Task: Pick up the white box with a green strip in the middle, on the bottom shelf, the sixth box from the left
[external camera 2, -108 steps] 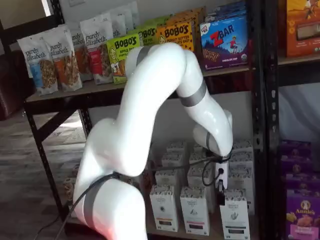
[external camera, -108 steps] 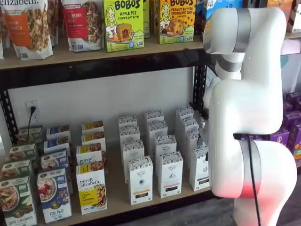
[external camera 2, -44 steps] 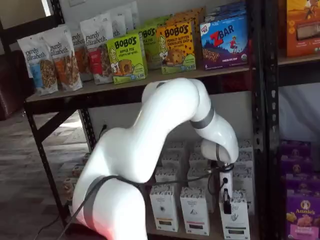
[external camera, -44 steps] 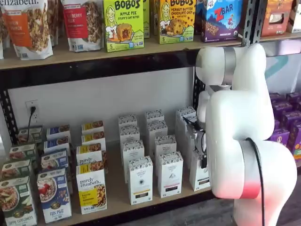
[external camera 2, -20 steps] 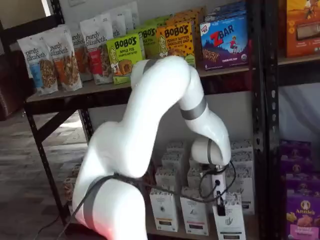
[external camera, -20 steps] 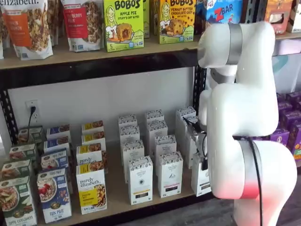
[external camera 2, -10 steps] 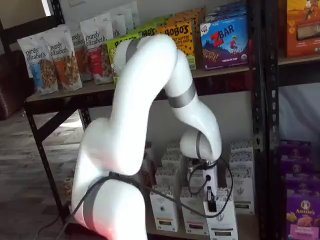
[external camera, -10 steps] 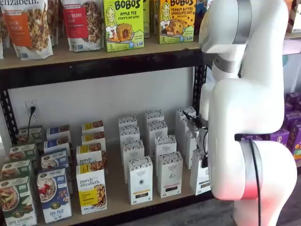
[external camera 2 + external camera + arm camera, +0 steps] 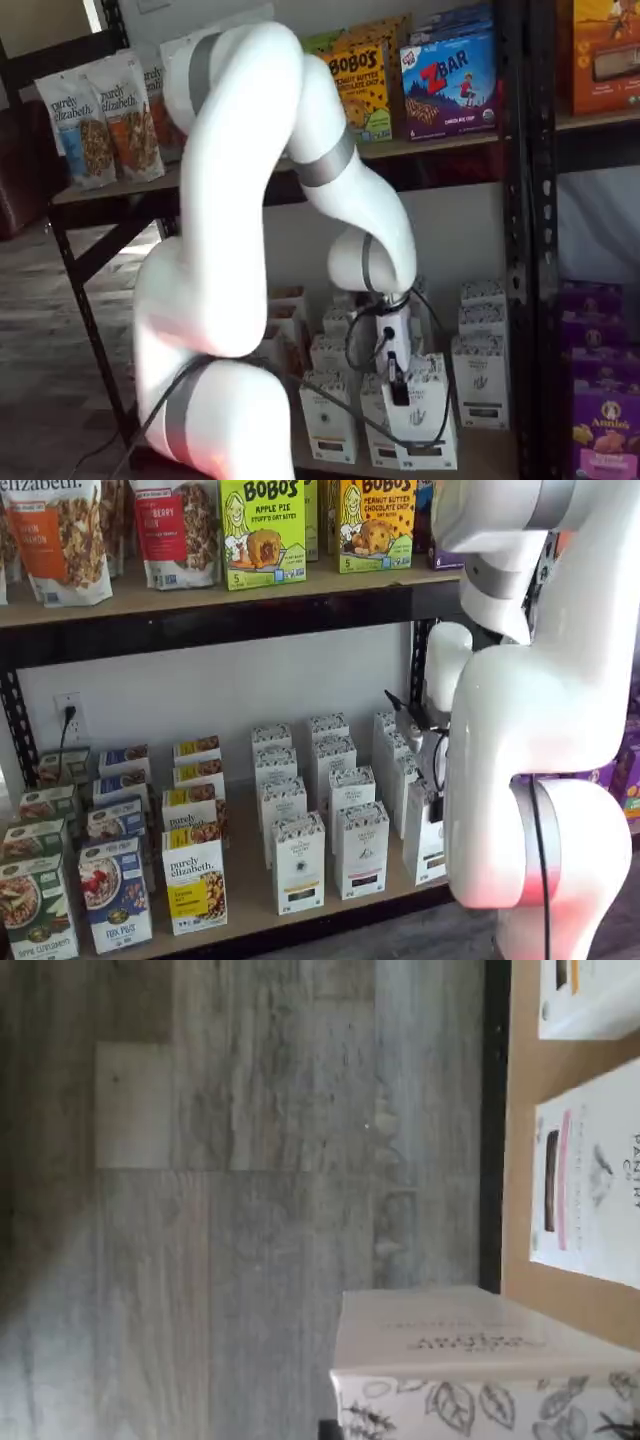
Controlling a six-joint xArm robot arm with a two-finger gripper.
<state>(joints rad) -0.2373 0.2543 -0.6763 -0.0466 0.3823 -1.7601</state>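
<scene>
My gripper (image 9: 396, 390) is shut on the white box (image 9: 422, 412), a tall narrow carton with a dark strip low on its front. It holds the box out in front of the rows of like cartons on the bottom shelf (image 9: 250, 880). In a shelf view the box (image 9: 423, 842) shows half hidden behind my white arm, with a black finger (image 9: 436, 809) at its top. In the wrist view the held box (image 9: 470, 1335) fills one corner, its leaf-patterned top (image 9: 480, 1410) nearest the camera. It hangs over the grey floor beside the shelf's black front edge (image 9: 490, 1120).
Rows of like white cartons (image 9: 298, 862) stand on the shelf, and one (image 9: 480, 385) stands right of the held box. Granola boxes (image 9: 194, 878) stand further left. Bobo's boxes (image 9: 262, 532) and a Z Bar box (image 9: 448, 82) fill the upper shelf. A black upright (image 9: 535, 250) and purple boxes (image 9: 602, 420) are at the right.
My arm has swung left and outward with the white box in the gripper. The box has come away from the front of its row, and the carton behind it now shows.
</scene>
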